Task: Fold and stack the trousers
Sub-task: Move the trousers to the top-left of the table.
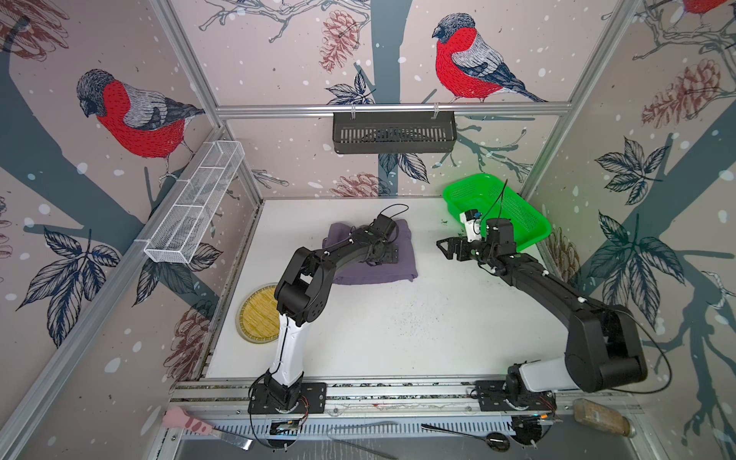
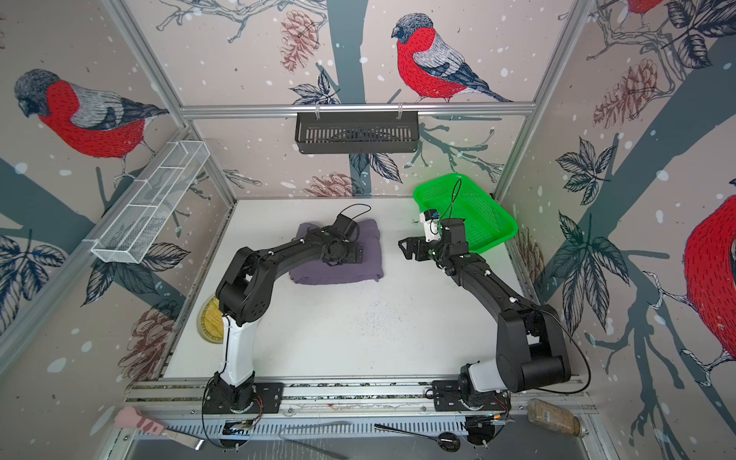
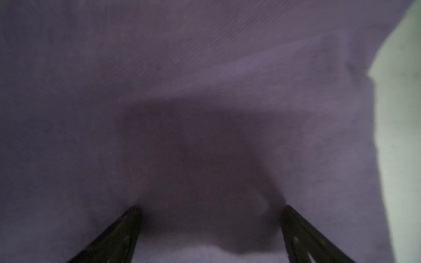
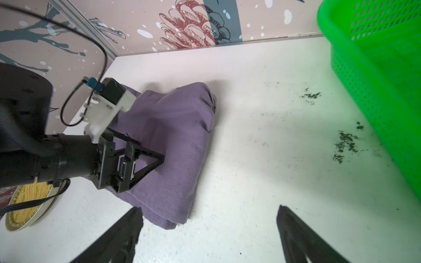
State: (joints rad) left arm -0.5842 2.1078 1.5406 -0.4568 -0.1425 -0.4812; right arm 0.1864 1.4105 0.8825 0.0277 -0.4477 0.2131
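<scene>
White table (image 1: 398, 330) is carrying the folded trousers (image 1: 374, 274) toward the far middle, with a green basket (image 1: 517, 215) sitting in the far right corner. Round plate (image 1: 257, 316) is lying at the left edge, and dark specks (image 4: 344, 143) are dotting the surface beside the basket.

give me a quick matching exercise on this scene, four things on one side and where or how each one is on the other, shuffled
Things:
1. trousers
2. green basket
3. round plate
4. right gripper

Place or state:
a. far right corner of the table
b. folded in a bundle, beneath the left gripper
c. open, above bare tabletop
d. left edge of the tabletop, beside the left arm

Pairs: 1-b, 2-a, 3-d, 4-c
</scene>
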